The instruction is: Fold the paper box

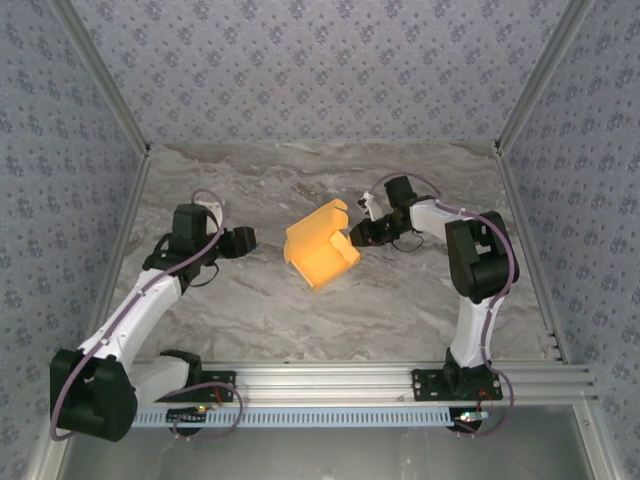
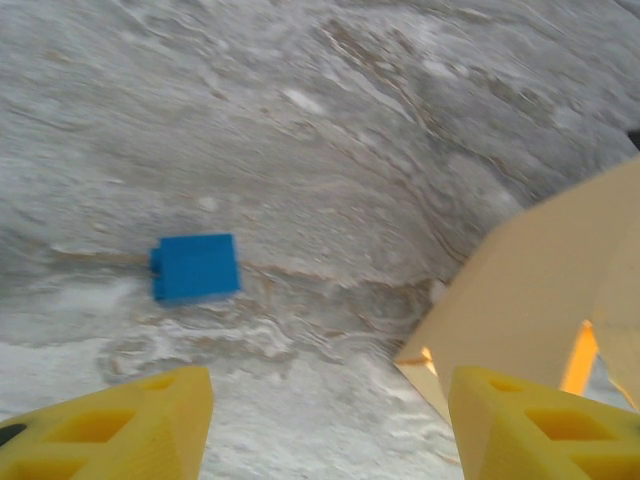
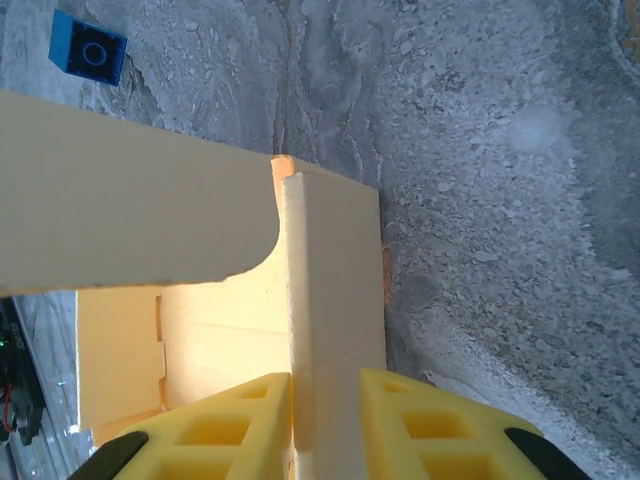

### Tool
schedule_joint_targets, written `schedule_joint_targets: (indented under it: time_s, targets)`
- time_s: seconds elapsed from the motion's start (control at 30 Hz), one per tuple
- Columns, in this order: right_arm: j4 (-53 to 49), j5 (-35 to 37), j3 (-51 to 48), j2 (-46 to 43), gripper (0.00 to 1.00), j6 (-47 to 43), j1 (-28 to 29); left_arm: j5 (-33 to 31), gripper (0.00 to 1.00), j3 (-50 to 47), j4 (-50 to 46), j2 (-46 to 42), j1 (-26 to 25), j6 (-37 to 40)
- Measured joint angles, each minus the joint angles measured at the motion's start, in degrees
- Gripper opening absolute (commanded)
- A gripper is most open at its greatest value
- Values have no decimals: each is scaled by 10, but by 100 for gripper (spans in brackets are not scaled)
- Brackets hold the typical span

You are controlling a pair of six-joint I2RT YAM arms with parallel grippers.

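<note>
Count on the one marble table (image 1: 420, 300): one paper box (image 1: 320, 250), yellow-orange, and one small blue block (image 2: 195, 268), square-faced. Arms: two, a left arm (image 1: 140, 300) and a right arm (image 1: 475, 270), both white with black joints; each carries one gripper, left gripper (image 1: 247, 241) and right gripper (image 1: 352, 238), so two grippers, with two yellow fingers (image 2: 130, 425) apiece, four fingers in all. Surroundings: three patterned wall panels (image 1: 320, 70) around the table, one metal rail (image 1: 400, 375) along its near edge
</note>
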Motion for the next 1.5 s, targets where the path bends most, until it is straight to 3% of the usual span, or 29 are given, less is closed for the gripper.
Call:
schedule_joint_targets:
  time_s: [0.2, 0.67, 1.03, 1.5]
  targets:
    - [0, 0, -1, 0, 20, -2, 1, 26, 64, -10, 6, -4, -52, 7]
    - [8, 50, -22, -15, 13, -4, 23, 23, 64, -22, 13, -9, -82, 8]
    - [13, 176, -35, -56, 13, 3, 83, 9, 63, -30, 12, -19, -83, 8]
    - [3, 388, -34, -76, 16, 20, 182, -12, 63, -49, 12, -20, -83, 8]
